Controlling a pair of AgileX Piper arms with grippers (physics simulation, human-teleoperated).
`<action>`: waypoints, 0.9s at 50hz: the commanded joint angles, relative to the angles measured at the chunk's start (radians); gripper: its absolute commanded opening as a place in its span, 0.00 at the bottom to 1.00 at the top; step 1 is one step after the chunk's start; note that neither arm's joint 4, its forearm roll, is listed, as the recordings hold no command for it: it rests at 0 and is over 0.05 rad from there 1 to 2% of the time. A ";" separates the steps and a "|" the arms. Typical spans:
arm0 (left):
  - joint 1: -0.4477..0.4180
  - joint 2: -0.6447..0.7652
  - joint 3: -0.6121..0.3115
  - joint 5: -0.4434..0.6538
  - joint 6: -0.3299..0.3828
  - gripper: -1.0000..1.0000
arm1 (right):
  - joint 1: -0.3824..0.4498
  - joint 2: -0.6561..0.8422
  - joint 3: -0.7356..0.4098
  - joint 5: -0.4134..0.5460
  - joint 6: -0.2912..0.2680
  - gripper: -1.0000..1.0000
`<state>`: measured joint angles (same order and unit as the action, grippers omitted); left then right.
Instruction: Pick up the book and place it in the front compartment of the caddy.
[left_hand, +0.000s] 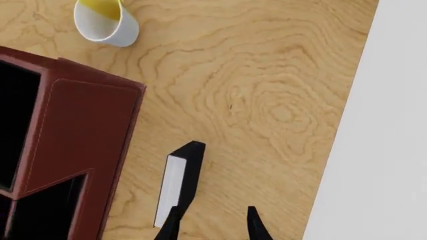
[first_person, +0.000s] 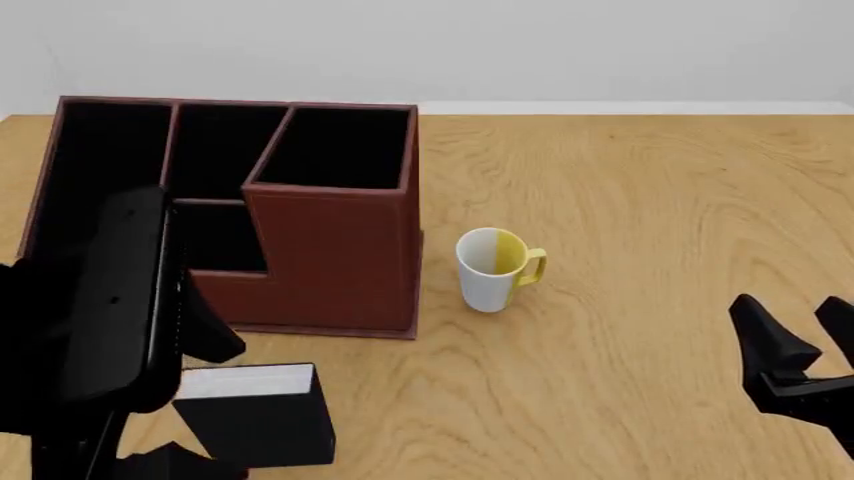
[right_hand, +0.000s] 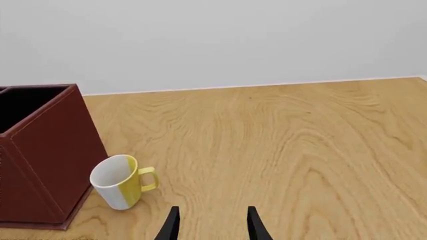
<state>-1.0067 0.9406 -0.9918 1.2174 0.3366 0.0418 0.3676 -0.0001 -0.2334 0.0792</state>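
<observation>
The book (first_person: 260, 415) stands upright on the table near its front left edge, with a black cover and white page edges on top. In the left wrist view the book (left_hand: 189, 172) is seen from above. My left gripper (left_hand: 212, 227) is open above it. One fingertip (left_hand: 172, 225) overlaps the book's near end and the other is off to its side. The caddy (first_person: 334, 255), a reddish-brown box with black compartments, stands behind the book. It also shows in the left wrist view (left_hand: 80, 145). My right gripper (first_person: 801, 345) is open and empty at the front right.
A white and yellow mug (first_person: 494, 268) stands just right of the caddy; it also shows in the right wrist view (right_hand: 120, 181) and the left wrist view (left_hand: 107, 22). My left arm (first_person: 114, 310) hides part of the caddy's front. The table edge (left_hand: 347, 115) runs close to the book.
</observation>
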 joint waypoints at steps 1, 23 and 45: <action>0.062 0.028 -0.017 0.003 0.055 1.00 | 0.001 0.020 0.000 -0.013 0.002 1.00; 0.260 0.121 -0.005 0.002 0.247 1.00 | -0.006 0.047 0.000 -0.034 0.006 1.00; 0.220 0.088 0.092 0.002 0.190 1.00 | -0.015 0.068 0.000 -0.051 0.011 1.00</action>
<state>-0.8001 1.0245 -0.9267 1.2194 0.5200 0.0314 0.4201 -0.0001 -0.2720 0.0874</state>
